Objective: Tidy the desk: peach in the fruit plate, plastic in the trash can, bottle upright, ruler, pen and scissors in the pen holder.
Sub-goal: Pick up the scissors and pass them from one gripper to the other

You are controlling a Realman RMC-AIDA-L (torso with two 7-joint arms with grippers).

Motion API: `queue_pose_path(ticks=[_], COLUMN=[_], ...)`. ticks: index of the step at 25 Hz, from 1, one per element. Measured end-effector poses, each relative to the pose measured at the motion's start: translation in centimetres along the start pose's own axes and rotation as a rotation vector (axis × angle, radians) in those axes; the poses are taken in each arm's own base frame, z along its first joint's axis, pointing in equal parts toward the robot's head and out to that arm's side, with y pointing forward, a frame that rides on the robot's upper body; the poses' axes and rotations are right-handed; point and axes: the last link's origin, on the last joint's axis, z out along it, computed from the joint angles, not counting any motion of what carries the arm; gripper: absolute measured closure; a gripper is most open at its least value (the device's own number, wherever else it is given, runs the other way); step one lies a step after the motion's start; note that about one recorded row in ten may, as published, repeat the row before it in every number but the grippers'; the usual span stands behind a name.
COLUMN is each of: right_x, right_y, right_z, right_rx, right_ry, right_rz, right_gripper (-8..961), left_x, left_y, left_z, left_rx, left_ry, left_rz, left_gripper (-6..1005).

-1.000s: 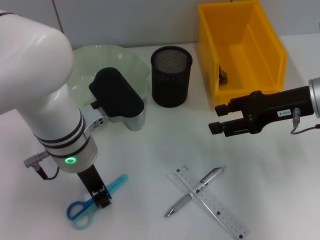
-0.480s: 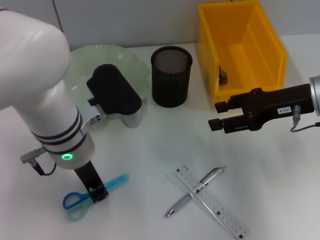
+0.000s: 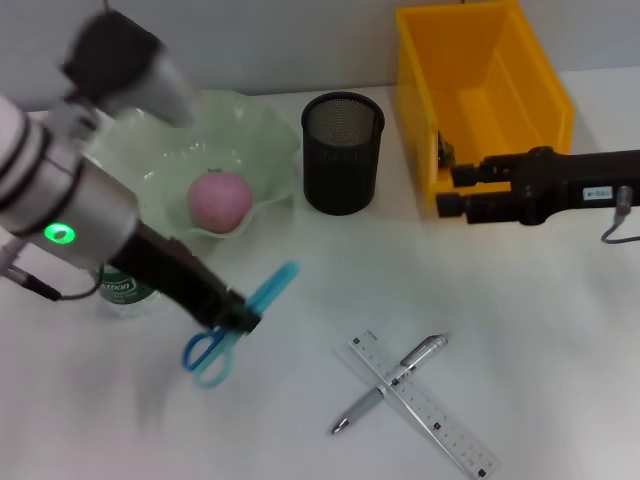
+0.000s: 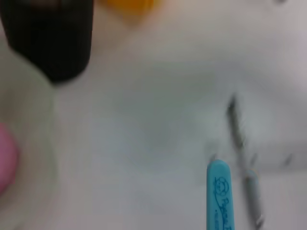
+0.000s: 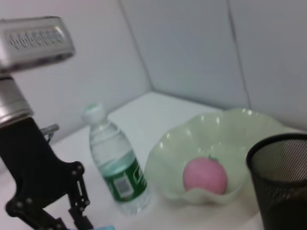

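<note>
My left gripper (image 3: 237, 320) is shut on the scissors (image 3: 232, 325), which hang tilted above the desk (image 3: 300, 440), blue handles low and light blue blade cover (image 4: 218, 196) pointing toward the pen holder (image 3: 342, 152). The peach (image 3: 220, 200) lies in the fruit plate (image 3: 262, 130). The bottle (image 5: 117, 167) stands upright beside the plate, partly hidden behind my left arm in the head view. The pen (image 3: 390, 383) lies crossed over the ruler (image 3: 430, 418) at the front of the desk. My right gripper (image 3: 450, 190) hovers open and empty at the front lip of the trash can (image 3: 480, 95).
A small dark item (image 3: 447, 152) lies inside the trash can; I cannot tell whether it is the plastic. A grey wall runs behind the desk. The pen holder stands between the fruit plate and the trash can.
My left arm has swung up and to the right, lifting the scissors off the desk and uncovering the peach and bottle. My right gripper has risen a little.
</note>
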Motion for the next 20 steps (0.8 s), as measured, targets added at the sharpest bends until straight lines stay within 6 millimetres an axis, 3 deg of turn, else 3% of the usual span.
queue_pose_path(ticks=[3,8,15,20], right_x=[0.4,0.6,1.4,2.1], right_y=[0.1,0.2,0.6,1.0], right_z=[-0.9,-1.8,-3.6,-3.8], right_rx=[0.013,0.025,0.038,0.026], right_ry=[-0.077,-0.138,-0.257,-0.277], right_rz=[0.034,0.062,0.093,0.113], right_gripper=[296,297,297,297], left_x=[-0.9,-1.9,-3.5,-4.8], left_y=[-0.5,-0.1,0.1,0.5], left_z=[-1.4,-1.5,-1.1,-0.2], left_rx=[-0.117,-0.206,-0.363,-0.459], left_ry=[0.185,0.291,0.480,0.580], left_rz=[-0.075,-0.093,-0.124,-0.122], left_gripper=[776,776,776,775])
